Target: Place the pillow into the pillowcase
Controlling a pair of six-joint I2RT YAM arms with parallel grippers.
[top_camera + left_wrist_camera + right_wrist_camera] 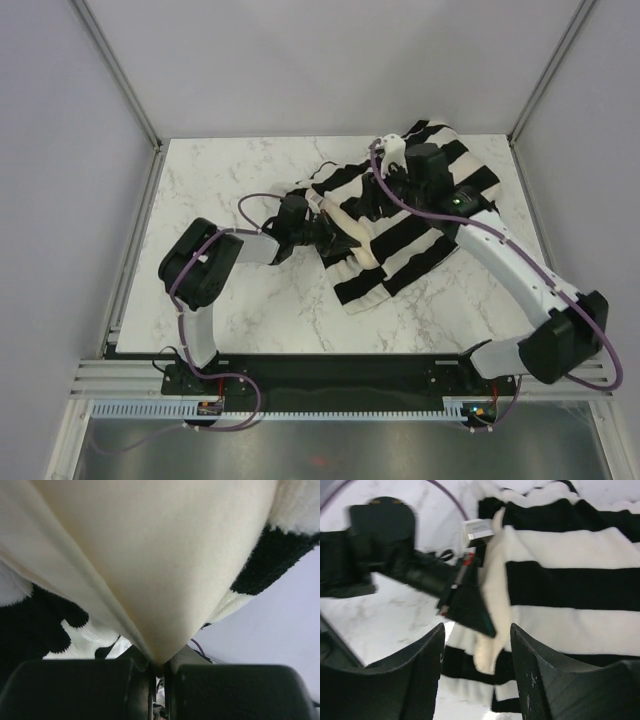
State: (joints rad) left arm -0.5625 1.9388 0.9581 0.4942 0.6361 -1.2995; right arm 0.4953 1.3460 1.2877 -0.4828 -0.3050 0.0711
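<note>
The black-and-white striped pillowcase (432, 238) lies rumpled on the right half of the table. A cream edge of the pillow (357, 246) shows at its left side; the rest is hidden inside the stripes. My left gripper (325, 230) is shut on that cream pillow corner (165, 580), with striped pillowcase cloth (272, 555) to either side. My right gripper (476, 630) hangs open well above the pillowcase (570, 580) and the pillow edge (495, 605), holding nothing. In the right wrist view the left gripper (465, 600) shows at the pillow's edge.
The white marble table (240, 180) is walled by grey panels and metal corner posts (120, 70). A purple cable (250, 205) loops off the left wrist. Both arm bases sit at the near edge.
</note>
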